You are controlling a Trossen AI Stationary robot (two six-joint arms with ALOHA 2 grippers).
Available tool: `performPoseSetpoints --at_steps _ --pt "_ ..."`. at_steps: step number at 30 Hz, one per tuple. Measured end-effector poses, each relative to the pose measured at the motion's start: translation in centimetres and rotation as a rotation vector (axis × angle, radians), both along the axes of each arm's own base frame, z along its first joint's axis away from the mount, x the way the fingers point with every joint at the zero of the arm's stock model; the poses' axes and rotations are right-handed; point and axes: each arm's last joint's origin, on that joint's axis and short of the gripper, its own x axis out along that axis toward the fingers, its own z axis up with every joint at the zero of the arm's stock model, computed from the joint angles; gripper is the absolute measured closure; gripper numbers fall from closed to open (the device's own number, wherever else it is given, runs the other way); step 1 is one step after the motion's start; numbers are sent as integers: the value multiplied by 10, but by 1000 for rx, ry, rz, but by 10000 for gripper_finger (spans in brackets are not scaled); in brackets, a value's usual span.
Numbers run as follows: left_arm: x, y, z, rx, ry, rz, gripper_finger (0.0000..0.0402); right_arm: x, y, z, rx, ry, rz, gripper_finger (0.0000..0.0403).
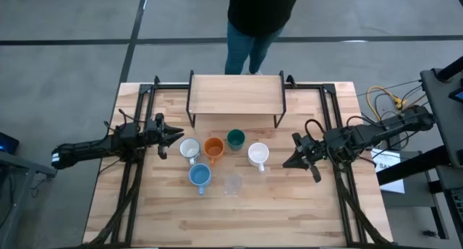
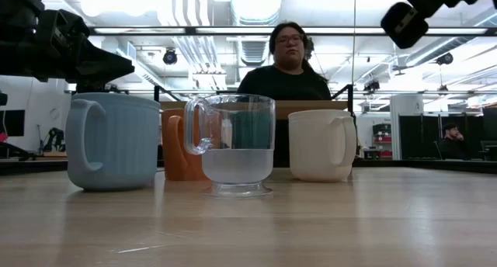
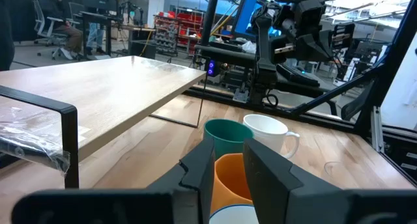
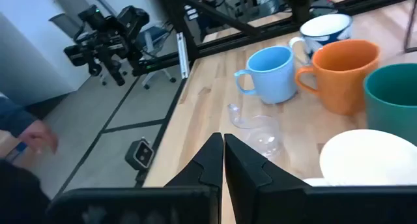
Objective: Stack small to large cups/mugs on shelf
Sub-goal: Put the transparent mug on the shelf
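From my left wrist view, the fingers (image 3: 273,178) hide most of the orange mug (image 3: 229,178). The low view's glass (image 2: 237,143) screens the green cup. The person's (image 1: 255,21) head is cropped overhead.

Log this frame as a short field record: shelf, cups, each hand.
shelf: wooden shelf at the table's far edge, nothing on it
cups: white patterned mug, orange mug, green cup, white mug, blue mug, clear glass, all on the table
left hand: part open, empty, beside the patterned mug
right hand: shut, empty, right of the white mug
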Motion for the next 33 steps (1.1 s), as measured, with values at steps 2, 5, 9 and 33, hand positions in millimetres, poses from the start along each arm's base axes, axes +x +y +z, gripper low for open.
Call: performPoseSetpoints --at_steps 2,5,9,33 --pt "0 0 0 0 -1 0 333 5 -1 1 2 14 13 394" --pt "0 0 0 0 0 0 333 14 -3 4 2 34 6 394" --pt "0 0 0 0 0 0 333 28 -4 5 -10 76 -16 394" --pt "0 0 0 0 -1 0 333 82 -16 23 -123 243 -1 393"
